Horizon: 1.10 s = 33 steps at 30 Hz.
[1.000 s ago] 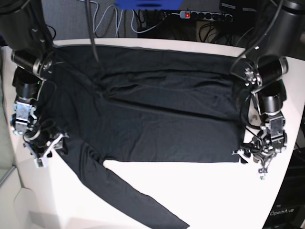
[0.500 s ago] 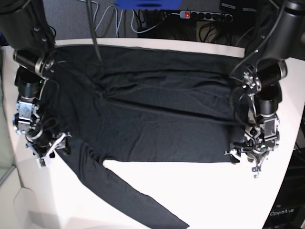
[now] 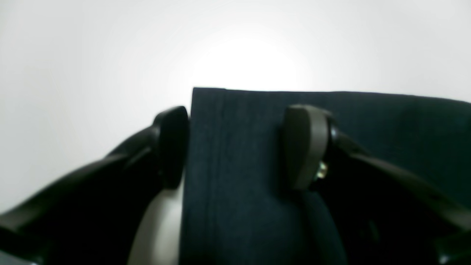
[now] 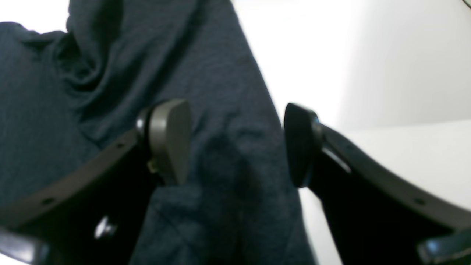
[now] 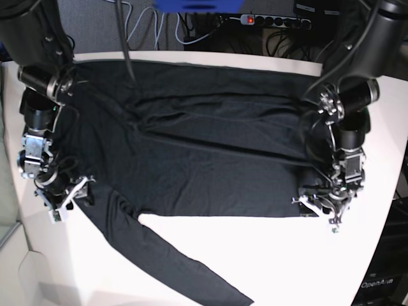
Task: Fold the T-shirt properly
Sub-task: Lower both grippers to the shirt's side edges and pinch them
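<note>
Bright, even light from above in the base view, washing the white table (image 5: 255, 255) nearly to blank and swallowing folds in the black shirt (image 5: 204, 153). Faint, soft shadows only. Slight bending toward the corners. Strong glare on the tabletop in the left wrist view, brightest just beyond the cloth's edge. Cloth fairly sharp in both wrist views, with near fingers (image 3: 305, 147) blurred and dark, lower corners lost in black.

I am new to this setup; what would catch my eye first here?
First, the black T-shirt spread wide across the white table, one long sleeve trailing toward the near edge. Then an open tool at each lower corner: the left tool over the hem corner, the right tool by the sleeve.
</note>
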{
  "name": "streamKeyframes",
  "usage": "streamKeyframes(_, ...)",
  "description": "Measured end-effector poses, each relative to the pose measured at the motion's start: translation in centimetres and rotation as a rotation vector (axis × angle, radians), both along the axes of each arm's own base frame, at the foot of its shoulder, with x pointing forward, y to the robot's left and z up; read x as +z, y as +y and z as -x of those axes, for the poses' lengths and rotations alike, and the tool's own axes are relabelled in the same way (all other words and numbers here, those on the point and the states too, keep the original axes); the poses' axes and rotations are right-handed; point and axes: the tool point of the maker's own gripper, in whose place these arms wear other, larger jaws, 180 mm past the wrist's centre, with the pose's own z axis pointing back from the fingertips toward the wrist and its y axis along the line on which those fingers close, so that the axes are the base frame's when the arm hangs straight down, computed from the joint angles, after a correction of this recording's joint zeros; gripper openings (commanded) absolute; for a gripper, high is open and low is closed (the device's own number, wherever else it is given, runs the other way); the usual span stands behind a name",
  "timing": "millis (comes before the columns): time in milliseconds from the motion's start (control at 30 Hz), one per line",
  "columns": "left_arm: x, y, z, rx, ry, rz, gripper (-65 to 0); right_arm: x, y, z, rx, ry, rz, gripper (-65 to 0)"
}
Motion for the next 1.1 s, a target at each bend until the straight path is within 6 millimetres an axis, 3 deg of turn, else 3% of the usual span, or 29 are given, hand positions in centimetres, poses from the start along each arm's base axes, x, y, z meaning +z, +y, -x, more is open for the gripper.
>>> streamKeyframes(200,-0.5,0.8,0.2,0.053,-0.023,-0.01,-26.2,-0.4,0.1,0.3,0.001,0.005,-0.003,-24.9)
streamKeyframes(600,-0.6,0.6,0.2,0.051,-0.022,-0.007,-27.1,-1.0,0.2,0.9,0.001,0.019,-0.002,-24.9)
streamKeyframes(667,-0.6,0.6,0.2,0.051,-0.021,-0.008,-31.1,-1.0,0.1,0.9,0.001,0.019,-0.002,-24.9)
streamKeyframes(900,-0.6,0.9,0.3,0.057,-0.021,-0.011,-54.1,-1.3,0.0,1.2,0.0,0.025,-0.002,-24.9)
streamKeyframes(1100,-0.6,0.8,0.3,0.056,-0.02,-0.011,-60.2,-1.8,0.0,1.6,0.0,0.035,-0.002,-25.0)
